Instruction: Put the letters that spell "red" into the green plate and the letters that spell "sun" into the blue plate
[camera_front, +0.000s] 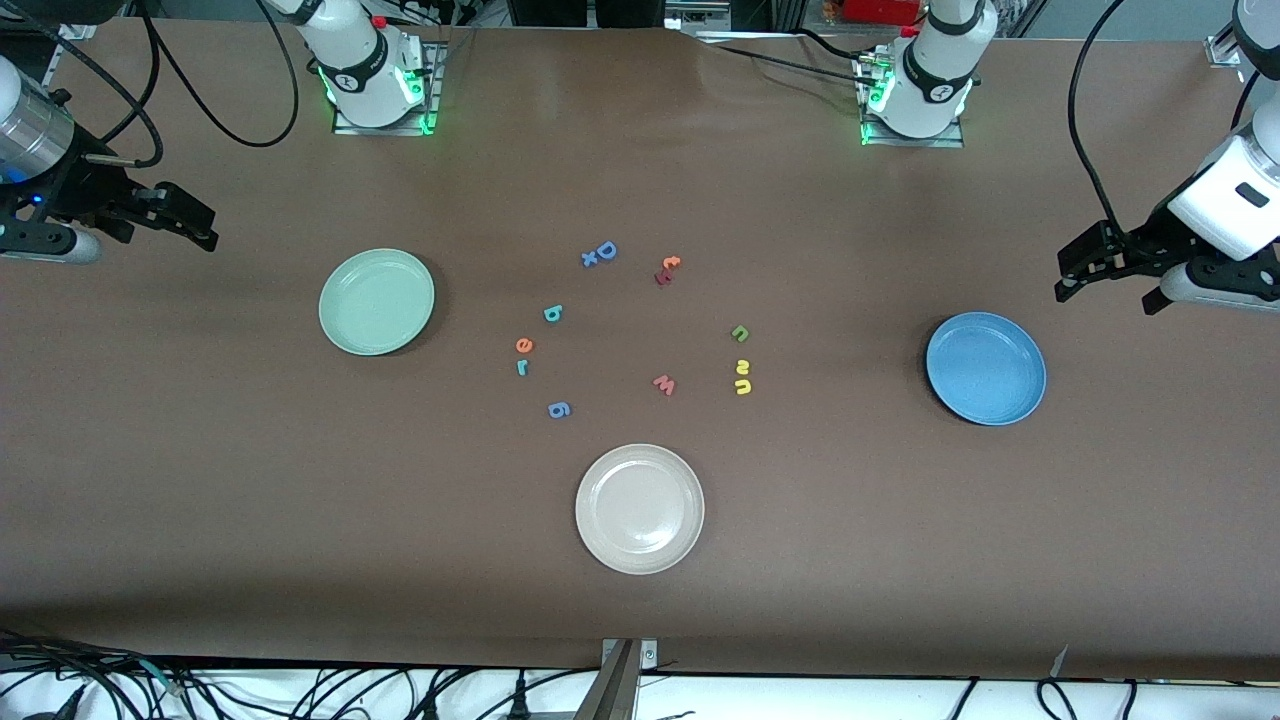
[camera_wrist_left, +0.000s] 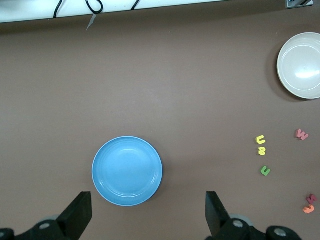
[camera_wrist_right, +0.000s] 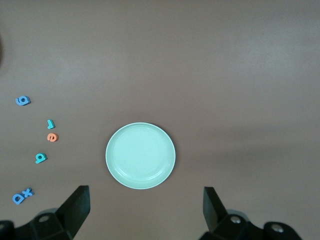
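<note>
The green plate (camera_front: 376, 301) (camera_wrist_right: 140, 155) lies empty toward the right arm's end, the blue plate (camera_front: 985, 368) (camera_wrist_left: 127, 171) empty toward the left arm's end. Between them lie the teal "d" (camera_front: 553, 313) (camera_wrist_right: 41, 158), orange "e" (camera_front: 524, 345) (camera_wrist_right: 52, 137) and teal "r" (camera_front: 521, 367) (camera_wrist_right: 50, 123). Closer to the blue plate are the green "n" (camera_front: 740, 333) (camera_wrist_left: 265, 171), yellow "s" (camera_front: 743, 366) (camera_wrist_left: 262, 151) and yellow "u" (camera_front: 743, 387) (camera_wrist_left: 260, 139). My right gripper (camera_front: 205, 228) (camera_wrist_right: 144, 194) hangs open and empty beside the green plate. My left gripper (camera_front: 1065, 278) (camera_wrist_left: 147, 200) hangs open and empty beside the blue plate.
A cream plate (camera_front: 639, 508) (camera_wrist_left: 300, 65) sits nearest the front camera. Other letters lie among the task's letters: a blue "D" (camera_front: 606, 250) with a blue "x" (camera_front: 589, 259), an orange "t" (camera_front: 671, 262), a red "w" (camera_front: 664, 384) and a blue "g" (camera_front: 559, 409).
</note>
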